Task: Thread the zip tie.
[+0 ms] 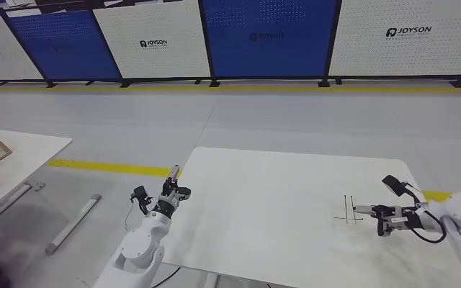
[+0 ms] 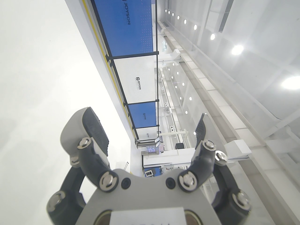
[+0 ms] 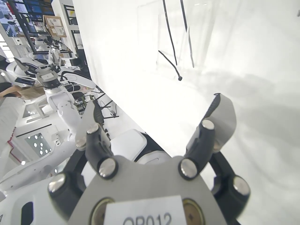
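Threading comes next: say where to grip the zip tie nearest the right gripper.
Take the zip tie mid-strap, probably from above, jaws across its width: it seems to lie flat on the table, thin, its blocky head toward the open right gripper.

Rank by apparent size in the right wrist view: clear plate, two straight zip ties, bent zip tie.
1. Clear plate
2. Straight zip ties, too alike to rank
3. Bent zip tie
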{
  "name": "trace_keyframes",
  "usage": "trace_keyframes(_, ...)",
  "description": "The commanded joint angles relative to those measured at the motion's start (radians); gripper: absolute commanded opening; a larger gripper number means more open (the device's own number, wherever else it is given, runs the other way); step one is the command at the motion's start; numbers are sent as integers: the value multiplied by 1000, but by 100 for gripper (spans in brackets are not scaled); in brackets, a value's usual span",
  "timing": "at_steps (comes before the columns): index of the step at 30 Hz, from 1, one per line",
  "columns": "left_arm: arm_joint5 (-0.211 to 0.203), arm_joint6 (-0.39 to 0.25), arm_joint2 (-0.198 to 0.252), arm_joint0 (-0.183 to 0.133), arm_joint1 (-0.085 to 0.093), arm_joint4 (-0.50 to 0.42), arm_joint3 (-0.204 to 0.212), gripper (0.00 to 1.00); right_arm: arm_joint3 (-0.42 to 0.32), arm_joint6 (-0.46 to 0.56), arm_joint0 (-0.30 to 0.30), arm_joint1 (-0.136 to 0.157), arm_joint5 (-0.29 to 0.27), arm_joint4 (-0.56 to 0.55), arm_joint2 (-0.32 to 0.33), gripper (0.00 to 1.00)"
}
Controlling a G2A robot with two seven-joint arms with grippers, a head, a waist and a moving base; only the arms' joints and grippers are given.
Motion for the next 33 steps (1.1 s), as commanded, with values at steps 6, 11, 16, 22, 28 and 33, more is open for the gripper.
trace_keyframes(6,0,0,0,0,0,0,0,100,32,-56,31,-18,53,10,-43,100)
trace_keyframes(11,0,0,0,0,0,0,0,100,41,-64,43,-21,79,-17,-60,100)
trace_keyframes(16,0,0,0,0,0,0,0,100,41,-64,43,-21,79,-17,-60,100)
trace_keyframes(22,0,0,0,0,0,0,0,100,32,-85,32,-19,87,-19,-55,100)
trace_keyframes(28,0,0,0,0,0,0,0,100,5,-68,26,-12,115,-47,-51,71)
trace_keyframes(33,0,0,0,0,0,0,0,100,0,-60,24,-9,145,-62,-54,54)
